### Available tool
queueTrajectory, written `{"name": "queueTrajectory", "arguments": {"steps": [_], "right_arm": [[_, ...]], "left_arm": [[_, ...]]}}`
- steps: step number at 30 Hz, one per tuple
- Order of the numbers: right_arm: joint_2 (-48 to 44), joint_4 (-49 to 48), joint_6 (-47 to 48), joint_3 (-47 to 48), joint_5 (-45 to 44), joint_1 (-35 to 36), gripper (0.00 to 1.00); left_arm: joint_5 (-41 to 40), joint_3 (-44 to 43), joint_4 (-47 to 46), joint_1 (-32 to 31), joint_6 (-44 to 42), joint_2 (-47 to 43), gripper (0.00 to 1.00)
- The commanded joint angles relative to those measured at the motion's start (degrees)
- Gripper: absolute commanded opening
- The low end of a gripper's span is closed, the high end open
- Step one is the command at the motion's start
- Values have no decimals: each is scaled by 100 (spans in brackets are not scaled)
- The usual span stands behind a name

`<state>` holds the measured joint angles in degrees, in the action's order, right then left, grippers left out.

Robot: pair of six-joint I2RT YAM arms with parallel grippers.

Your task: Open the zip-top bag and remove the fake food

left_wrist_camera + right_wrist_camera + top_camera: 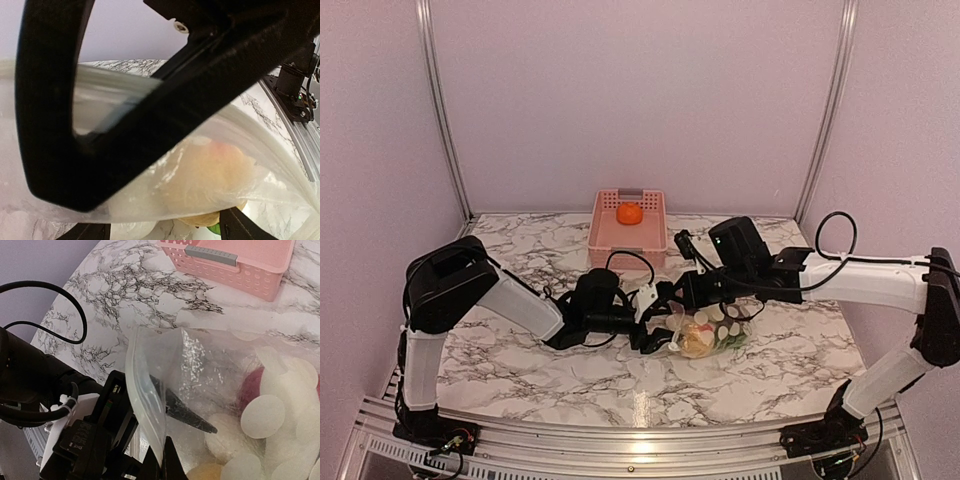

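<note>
At the near edge: both arm bases sit on the metal rail. The left arm reaches in from the left and the right arm from the right, over the marbled tabletop [790, 375].
Left gripper [652, 342]: low at mid-tabletop, at the mouth of the bag. Its jaws are apart, and one finger [195, 422] is pushed in past the plastic rim.
Right gripper [82, 196]: fingers together at their tips, pinched on the upper rim of the bag's mouth. That edge stands up off the tabletop.
Zip-top bag [738, 322]: at the middle of the tabletop, between the two grippers, with its open mouth towards the left arm. It is clear crinkled plastic printed with white round dots [262, 416].
Fake food [698, 341]: inside the bag, bunched together. It includes a pale yellow rounded piece, a white piece [222, 440], a dark red piece [254, 389] and a bit of green.
Pink basket [603, 228]: farther back, at the centre of the far edge and well apart from the bag. It is slotted, with a grey handle [210, 255] on the near rim.
Orange piece [629, 213]: lying alone inside the basket.
Far side: plain pale walls with metal corner posts.
</note>
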<state>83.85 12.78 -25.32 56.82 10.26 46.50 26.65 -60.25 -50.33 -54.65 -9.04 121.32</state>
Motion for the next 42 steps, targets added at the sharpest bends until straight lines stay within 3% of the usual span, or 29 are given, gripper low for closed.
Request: {"name": "queueTrajectory", "arguments": {"steps": [1, 18, 28, 30, 32, 37, 42], "right_arm": [[-184, 110, -61, -102, -112, 35, 0], [-105, 104, -150, -315, -255, 30, 0], [-64, 171, -175, -354, -425, 31, 0], [-54, 166, -174, -356, -420, 31, 0], [-40, 160, -182, -353, -428, 28, 0], [-36, 146, -179, -364, -407, 27, 0], [-36, 157, -173, -374, -428, 31, 0]], "left_arm": [[-456, -57, 260, -73, -576, 173, 75], [-773, -506, 1022, -96, -1500, 558, 74], [-1016, -256, 579, -248, -1649, 533, 44], [-1168, -304, 548, -260, -1584, 582, 44], [-1250, -300, 413, -293, -1502, 615, 52], [-1338, -594, 585, -356, -1516, 808, 60], [-1302, -863, 819, -422, -1609, 983, 60]]}}
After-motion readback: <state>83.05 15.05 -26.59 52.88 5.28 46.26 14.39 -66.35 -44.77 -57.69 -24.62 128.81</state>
